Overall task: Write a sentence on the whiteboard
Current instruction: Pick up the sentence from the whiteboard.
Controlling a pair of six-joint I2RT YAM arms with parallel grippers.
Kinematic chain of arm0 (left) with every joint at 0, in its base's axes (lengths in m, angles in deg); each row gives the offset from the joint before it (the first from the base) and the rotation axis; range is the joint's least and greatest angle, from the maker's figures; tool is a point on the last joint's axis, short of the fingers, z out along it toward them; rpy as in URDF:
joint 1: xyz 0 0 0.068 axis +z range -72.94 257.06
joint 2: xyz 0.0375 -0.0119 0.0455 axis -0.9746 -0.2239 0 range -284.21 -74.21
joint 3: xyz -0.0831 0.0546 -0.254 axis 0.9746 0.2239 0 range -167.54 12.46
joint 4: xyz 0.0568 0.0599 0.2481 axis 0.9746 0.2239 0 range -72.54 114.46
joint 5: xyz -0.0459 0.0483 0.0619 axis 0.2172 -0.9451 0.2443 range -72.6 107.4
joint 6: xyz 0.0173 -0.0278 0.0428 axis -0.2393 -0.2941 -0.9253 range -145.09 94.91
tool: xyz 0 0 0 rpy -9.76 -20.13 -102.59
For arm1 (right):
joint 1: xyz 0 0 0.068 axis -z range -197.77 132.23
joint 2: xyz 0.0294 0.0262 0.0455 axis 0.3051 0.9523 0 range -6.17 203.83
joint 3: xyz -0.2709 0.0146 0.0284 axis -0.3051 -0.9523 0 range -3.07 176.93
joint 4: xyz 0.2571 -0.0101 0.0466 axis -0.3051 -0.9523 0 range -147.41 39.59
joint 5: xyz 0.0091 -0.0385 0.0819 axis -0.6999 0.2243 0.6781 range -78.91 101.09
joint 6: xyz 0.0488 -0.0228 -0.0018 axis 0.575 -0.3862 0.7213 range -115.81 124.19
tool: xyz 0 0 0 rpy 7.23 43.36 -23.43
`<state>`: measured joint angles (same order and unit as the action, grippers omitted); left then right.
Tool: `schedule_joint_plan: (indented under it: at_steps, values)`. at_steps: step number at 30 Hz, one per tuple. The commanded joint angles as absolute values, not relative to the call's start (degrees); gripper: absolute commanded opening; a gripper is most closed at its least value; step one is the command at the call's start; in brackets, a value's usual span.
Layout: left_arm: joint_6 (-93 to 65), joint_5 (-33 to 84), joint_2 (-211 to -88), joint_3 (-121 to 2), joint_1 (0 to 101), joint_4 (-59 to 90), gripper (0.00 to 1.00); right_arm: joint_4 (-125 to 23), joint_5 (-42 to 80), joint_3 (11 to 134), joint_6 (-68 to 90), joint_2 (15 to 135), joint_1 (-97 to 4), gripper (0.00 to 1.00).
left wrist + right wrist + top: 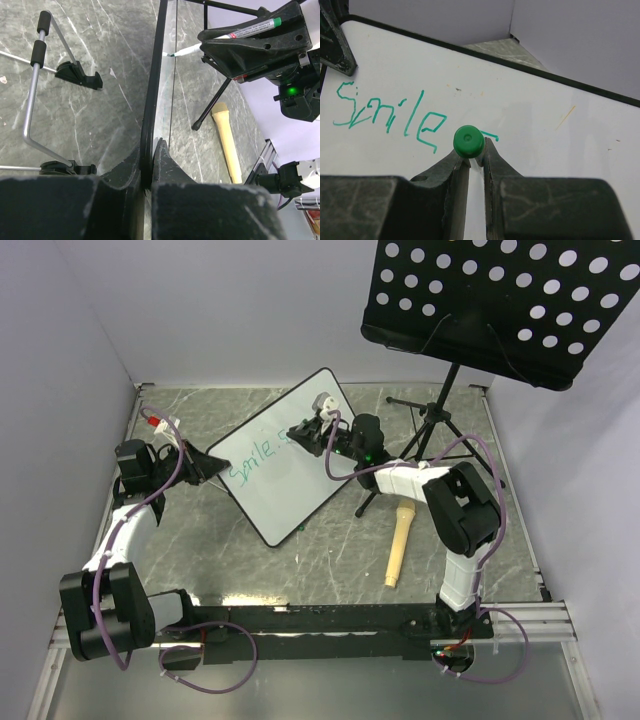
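In the middle of the marble-look table [330, 560] sits the whiteboard [285, 502], turned so its corners point diagonally, one pointing toward the back wall and one toward the arms. From the top camera it looks tipped up rather than lying flat, but I can't really tell how steep. The sentence [255, 462] on it is only one word so far: "Smile" in teal-green [390, 117], with a short fresh stroke just past the "e".

The right gripper [476, 150] is clamped on a green marker [468, 141], whose round green end cap pokes up between the fingers. From the left wrist view the marker [245, 31] lies crosswise in the black jaws, with its tip touching the board's writing face.

The left gripper [150, 150] is pinched tight on the board's thin black frame [155, 75], one finger on each side, grabbing the corner nearest the left wall [205, 465].

A bent metal wire piece [31, 100] with black foam sleeves and black feet is on the far side of the board from the marker; I can't tell if it's attached.

A pale wooden handle [400, 540] lies on the table near the right arm. A black perforated music stand [500, 300] on a tripod stands at the back right.
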<state>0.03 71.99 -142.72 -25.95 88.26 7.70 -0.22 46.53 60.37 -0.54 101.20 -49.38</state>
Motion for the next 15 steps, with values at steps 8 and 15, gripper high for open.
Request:
schedule_joint_plan:
  at_steps: [8,15]
  values:
    - [-16.0,65.4,-144.1,-25.2,87.5,10.9,0.01,0.8,47.8,59.7,0.0,97.9,-50.6,0.00]
    - [-16.0,65.5,-144.1,-25.2,87.5,11.0,0.01,1.0,47.7,59.9,0.2,97.4,-51.0,0.00]
